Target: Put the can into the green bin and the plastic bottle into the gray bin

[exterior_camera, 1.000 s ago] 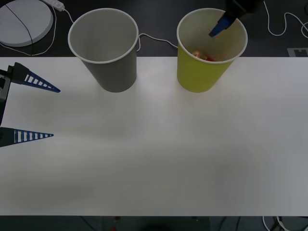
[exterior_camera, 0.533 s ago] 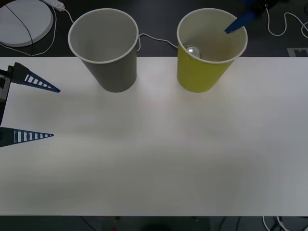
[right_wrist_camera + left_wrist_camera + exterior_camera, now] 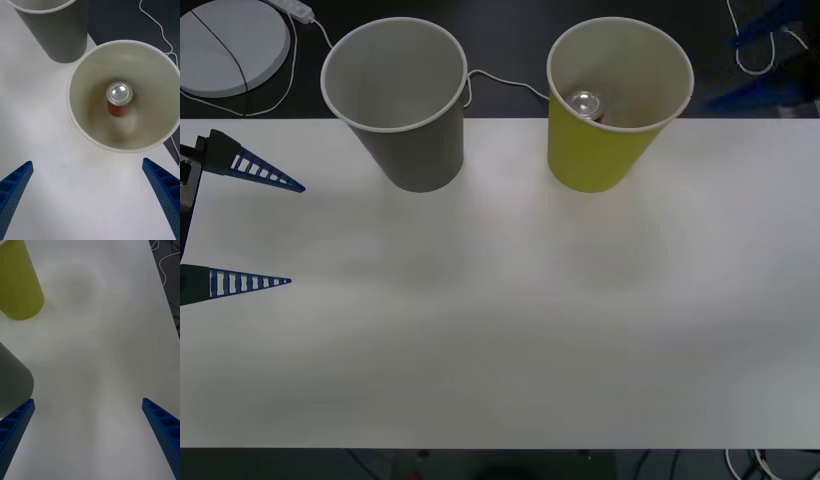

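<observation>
Fingers of the right gripper [image 3: 90,198] spread wide and empty to the right of the green bin [image 3: 585,160]; the can [image 3: 119,98] stands upright inside it; the gray bin [image 3: 415,150] stands beside it, nearer the wide-open left gripper [image 3: 275,232], on the tabletop [image 3: 510,320].

I see a white table [image 3: 500,330] spanning the work area, evenly lit with soft shadows. Beyond its far edge I see a dark floor [image 3: 510,40] crossed by white cables [image 3: 505,82]. A round white disc [image 3: 225,45] lies there at far left.
</observation>
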Available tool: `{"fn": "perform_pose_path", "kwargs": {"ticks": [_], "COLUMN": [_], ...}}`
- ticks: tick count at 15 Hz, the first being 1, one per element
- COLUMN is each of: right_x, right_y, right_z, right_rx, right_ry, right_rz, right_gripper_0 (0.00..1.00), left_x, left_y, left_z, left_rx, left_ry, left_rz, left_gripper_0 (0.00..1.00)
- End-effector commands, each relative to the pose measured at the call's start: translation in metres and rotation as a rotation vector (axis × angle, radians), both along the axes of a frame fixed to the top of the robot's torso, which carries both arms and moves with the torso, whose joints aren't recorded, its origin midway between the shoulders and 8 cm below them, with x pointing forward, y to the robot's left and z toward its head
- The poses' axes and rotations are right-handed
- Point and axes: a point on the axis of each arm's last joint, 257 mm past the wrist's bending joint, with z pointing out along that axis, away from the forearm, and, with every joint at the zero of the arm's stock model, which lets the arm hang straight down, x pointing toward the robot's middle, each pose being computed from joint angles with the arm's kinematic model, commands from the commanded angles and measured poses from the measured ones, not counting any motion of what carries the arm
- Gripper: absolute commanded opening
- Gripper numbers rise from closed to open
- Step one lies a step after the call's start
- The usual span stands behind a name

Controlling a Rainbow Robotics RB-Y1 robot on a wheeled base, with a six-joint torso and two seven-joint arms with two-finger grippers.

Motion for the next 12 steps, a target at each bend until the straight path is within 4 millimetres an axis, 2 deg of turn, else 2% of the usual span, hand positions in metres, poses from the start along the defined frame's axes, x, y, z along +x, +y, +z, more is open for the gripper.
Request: {"fn": "perform_pose_path", "kwargs": {"ticks": [1,5,7,12], "right_x": [-0.015,-0.04,-0.056,-0.092], "right_y": [-0.017,-0.035,-0.042,-0.05], "right_z": [-0.011,-0.037,-0.057,-0.096], "right_rx": [-0.005,-0.009,-0.028,-0.032], "right_ry": [-0.03,-0.052,-0.053,-0.067], "right_rz": [0.073,0.171,0.221,0.361], "right_gripper_0": [1.0,1.0,1.0,1.0], "left_x": [0.0,0.0,0.0,0.0], "left_y": [0.0,0.0,0.0,0.0], "left_z": [0.0,0.0,0.0,0.0], "left_rx": [0.0,0.0,0.0,0.0], "left_ry": [0.0,0.0,0.0,0.0], "left_rz": [0.0,0.0,0.0,0.0], "left_gripper_0": [1.0,1.0,1.0,1.0]}}
